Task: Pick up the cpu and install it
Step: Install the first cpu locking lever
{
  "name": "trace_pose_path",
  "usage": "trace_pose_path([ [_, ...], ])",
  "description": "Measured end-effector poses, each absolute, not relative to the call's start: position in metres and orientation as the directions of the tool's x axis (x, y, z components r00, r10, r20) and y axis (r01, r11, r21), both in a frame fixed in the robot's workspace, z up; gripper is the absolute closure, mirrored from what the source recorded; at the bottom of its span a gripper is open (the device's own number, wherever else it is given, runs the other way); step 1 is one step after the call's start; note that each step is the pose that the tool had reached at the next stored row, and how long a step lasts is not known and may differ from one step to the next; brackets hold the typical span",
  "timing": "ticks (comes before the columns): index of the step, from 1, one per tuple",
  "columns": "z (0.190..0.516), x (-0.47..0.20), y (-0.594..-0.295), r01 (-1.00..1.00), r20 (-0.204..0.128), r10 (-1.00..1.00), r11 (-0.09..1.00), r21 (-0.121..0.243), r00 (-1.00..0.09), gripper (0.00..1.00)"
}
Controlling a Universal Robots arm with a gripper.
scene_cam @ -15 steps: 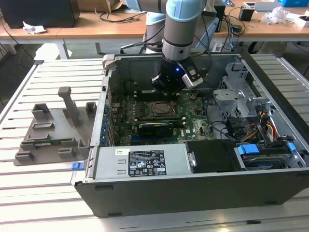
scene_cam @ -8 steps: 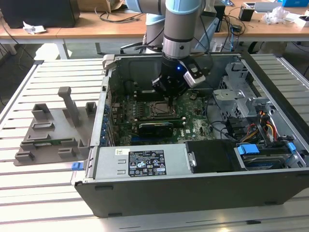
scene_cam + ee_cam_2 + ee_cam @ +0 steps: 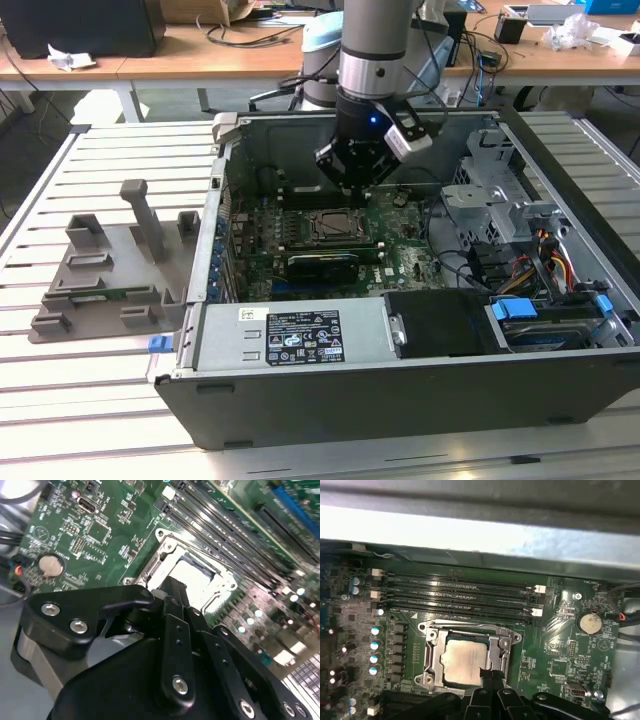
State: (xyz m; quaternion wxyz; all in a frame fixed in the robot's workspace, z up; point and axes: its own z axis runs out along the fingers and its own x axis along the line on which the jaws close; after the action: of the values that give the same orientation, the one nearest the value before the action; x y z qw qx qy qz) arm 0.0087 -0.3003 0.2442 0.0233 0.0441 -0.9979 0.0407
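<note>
One cpu [image 3: 462, 662] lies seated in its socket frame [image 3: 431, 652], squared for installation. Gripper [image 3: 487, 676] hovers at its 4 o'clock corner; jaws are shut on nothing.

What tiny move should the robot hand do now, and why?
Probably lift straight up a little. In the first wrist view the cpu already lies flat inside the socket, and the gripper sits right at the chip's edge, so backing off gently should avoid nudging it.
</note>
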Motion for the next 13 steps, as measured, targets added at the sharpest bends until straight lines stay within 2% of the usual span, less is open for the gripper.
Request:
trace_pose_path([
  [4,0.267,0.009,-0.300,-0.090,0.050,-0.086,0.993,-0.079,-0.995,0.89],
  [13,0.268,0.009,-0.300,-0.090,0.050,-0.086,0.993,-0.078,-0.995,0.89],
])
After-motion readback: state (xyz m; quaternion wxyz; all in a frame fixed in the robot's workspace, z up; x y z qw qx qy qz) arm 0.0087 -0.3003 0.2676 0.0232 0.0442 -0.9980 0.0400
